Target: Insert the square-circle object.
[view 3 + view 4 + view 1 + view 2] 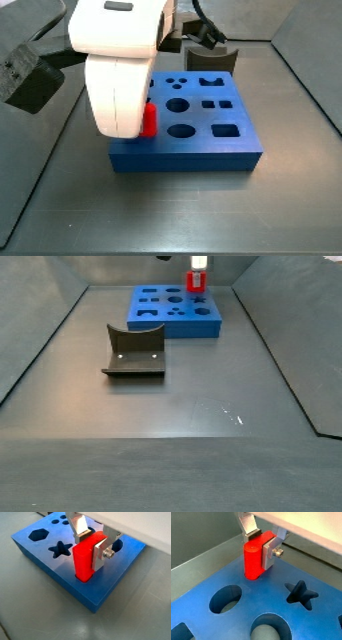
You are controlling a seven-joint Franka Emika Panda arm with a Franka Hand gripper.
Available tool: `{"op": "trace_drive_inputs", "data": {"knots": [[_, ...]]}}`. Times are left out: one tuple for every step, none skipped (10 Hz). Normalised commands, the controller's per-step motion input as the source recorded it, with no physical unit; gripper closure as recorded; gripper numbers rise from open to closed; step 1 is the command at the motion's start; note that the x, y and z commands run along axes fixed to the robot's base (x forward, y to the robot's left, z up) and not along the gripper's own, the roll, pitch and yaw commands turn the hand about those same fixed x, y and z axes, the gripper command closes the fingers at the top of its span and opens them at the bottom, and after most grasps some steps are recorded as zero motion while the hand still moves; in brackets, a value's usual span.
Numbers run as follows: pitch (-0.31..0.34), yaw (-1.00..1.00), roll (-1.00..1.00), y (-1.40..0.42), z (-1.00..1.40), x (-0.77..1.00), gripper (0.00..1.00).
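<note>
The square-circle object, a bright red peg, stands upright with its lower end in a hole near one corner of the blue block. My gripper is right over it, shut on its upper part with one finger plate on each side. Both wrist views show this, with the peg rising from the block's top. In a side view the arm's white body hides the gripper and only a strip of the peg shows. In a side view the gripper and peg are at the far end.
The block has several shaped holes, among them a star and a hexagon. The dark fixture stands on the grey floor apart from the block. Metal walls enclose the floor.
</note>
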Motion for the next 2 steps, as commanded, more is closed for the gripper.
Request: {"op": "trace_drive_inputs", "data": {"knots": [[-0.036, 0.00, -0.11, 0.00, -0.15, 0.02, 1.00], [0.000, 0.00, -0.06, 0.06, 0.00, 0.00, 1.00]]}}
